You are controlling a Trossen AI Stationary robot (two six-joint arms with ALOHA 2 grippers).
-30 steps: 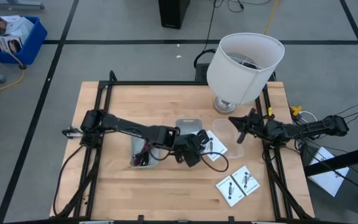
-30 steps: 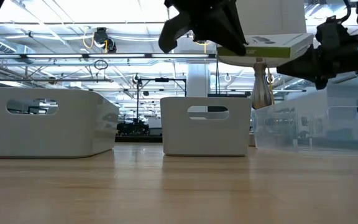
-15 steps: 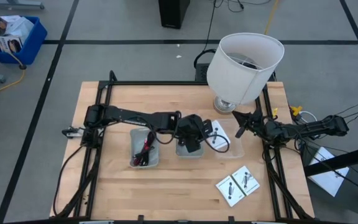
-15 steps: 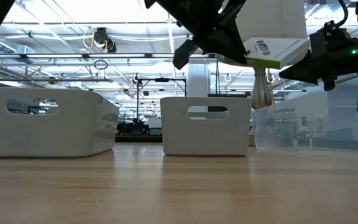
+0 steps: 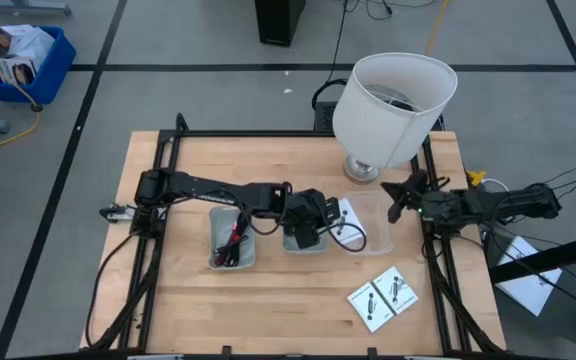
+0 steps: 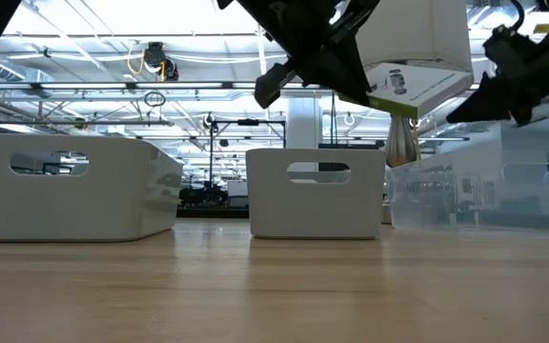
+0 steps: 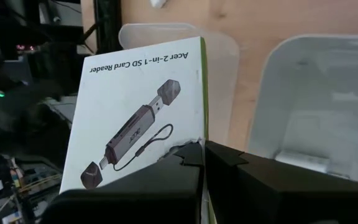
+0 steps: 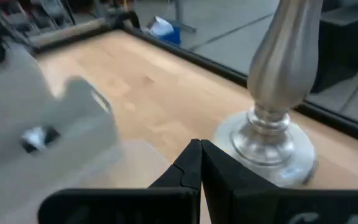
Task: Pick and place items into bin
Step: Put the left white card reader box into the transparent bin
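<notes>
card (image 7: 135, 118): white, black print, clamped in left gripper (image 7: 204, 152) to the right of middle bin (image 5: 303, 238) | left wrist view alone reads its print, "Acer 2-in-1 SD Card Reader" | two cards (image 5: 382, 297) on table (image 5: 188, 300) | right gripper (image 8: 197, 155): fingers together, near lamp base (image 8: 278, 143)

2 slim black multi-joint arms, matte finish, black cables trailing off both bases. left gripper (image 7: 204, 152) & right gripper (image 8: 199, 152): flat angular black fingers, pointed tips. Small green LED glows on right arm wrist in low view, approx 2 o'clock
</notes>
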